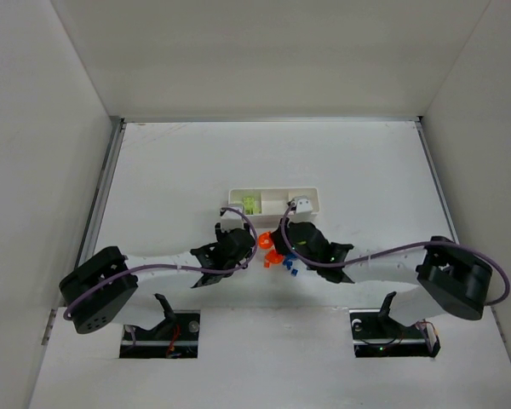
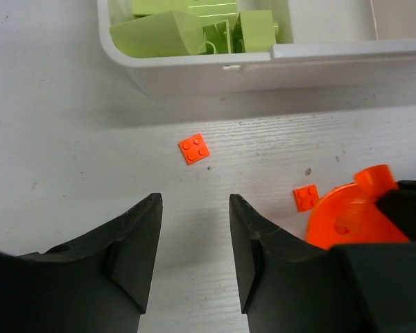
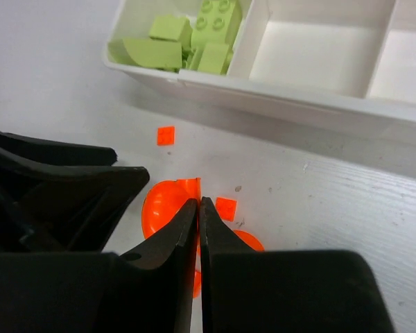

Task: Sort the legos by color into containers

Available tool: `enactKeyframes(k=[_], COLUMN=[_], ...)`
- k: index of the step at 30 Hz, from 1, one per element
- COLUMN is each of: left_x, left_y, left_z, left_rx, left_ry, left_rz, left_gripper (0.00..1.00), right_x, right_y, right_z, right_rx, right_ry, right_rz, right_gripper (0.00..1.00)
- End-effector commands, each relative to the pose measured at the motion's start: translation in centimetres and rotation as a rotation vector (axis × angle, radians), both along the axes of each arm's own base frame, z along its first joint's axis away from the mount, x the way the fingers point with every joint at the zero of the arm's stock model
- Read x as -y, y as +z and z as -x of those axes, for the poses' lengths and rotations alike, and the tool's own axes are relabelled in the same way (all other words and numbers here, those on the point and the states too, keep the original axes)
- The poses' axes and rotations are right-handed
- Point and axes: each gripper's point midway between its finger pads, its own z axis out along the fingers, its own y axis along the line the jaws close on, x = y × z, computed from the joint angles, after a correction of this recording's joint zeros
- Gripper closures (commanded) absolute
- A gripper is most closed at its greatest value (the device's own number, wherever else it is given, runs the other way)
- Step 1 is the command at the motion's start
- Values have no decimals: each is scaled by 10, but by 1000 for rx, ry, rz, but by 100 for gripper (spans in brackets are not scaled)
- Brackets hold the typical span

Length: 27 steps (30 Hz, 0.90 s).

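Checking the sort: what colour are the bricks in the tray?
The bricks are lime green; left wrist view.

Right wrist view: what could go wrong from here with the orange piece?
The right gripper seems to pinch only the thin rim of the curved orange piece, so it may slip on lifting. The open left gripper hovers close beside it; the two could collide or knock the small orange tile.

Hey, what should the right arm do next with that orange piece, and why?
Probably lift it and carry it to the middle compartment. The right gripper looks shut on the curved orange piece, the tray holds only green legos, at one end, and the middle section looks bare.
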Motion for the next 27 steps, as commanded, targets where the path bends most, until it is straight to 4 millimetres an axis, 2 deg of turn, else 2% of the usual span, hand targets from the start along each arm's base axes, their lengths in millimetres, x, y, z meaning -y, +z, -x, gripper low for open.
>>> enactKeyframes(k=[1,2,3,6,8,10,13,15,17,18,19,20,23,24,27], left_x=[6,7,8,9,10,11,13,13,10,8,7,7,7,9,11], left_y=[16,20,21,16,14,12,7,4,-1,-2,-3,-2,-5,-8,-10], left_z=[-8,-9,-10,-12,-13,-15,-20,-22,-28,-30,-31,-32,-34,-35,-35], left_rx=[30,33,35,23,18,16,8,4,2,5,9,10,7,1,-4], left_ry=[53,55,55,58,61,63,71,75,89,96,103,107,108,107,121], left_rz=[92,103,106,86,75,64,37,24,-12,-21,-28,-30,-40,-49,-70], left_gripper=[59,59,59,60,60,60,61,61,61,61,60,60,60,61,65], right_x=[10,15,16,28,33,37,41,38,37,37,39,41,41,44,47], right_y=[27,39,42,67,75,77,69,67,70,72,76,78,78,77,75], right_z=[-2,-2,-4,-29,-47,-62,-89,-95,-103,-103,-103,-100,-85,-73,-61], right_rx=[55,74,78,119,128,127,113,111,124,129,139,147,153,161,169], right_ry=[-39,-49,-53,-93,-115,-139,-181,-184,-201,-204,-210,-210,-190,-186,-181], right_rz=[-40,-57,-63,-85,-82,-76,-51,-46,-40,-42,-51,-58,-74,-85,-99], right_gripper=[90,90,90,90,90,90,90,88,75,67,54,49,46,46,46])
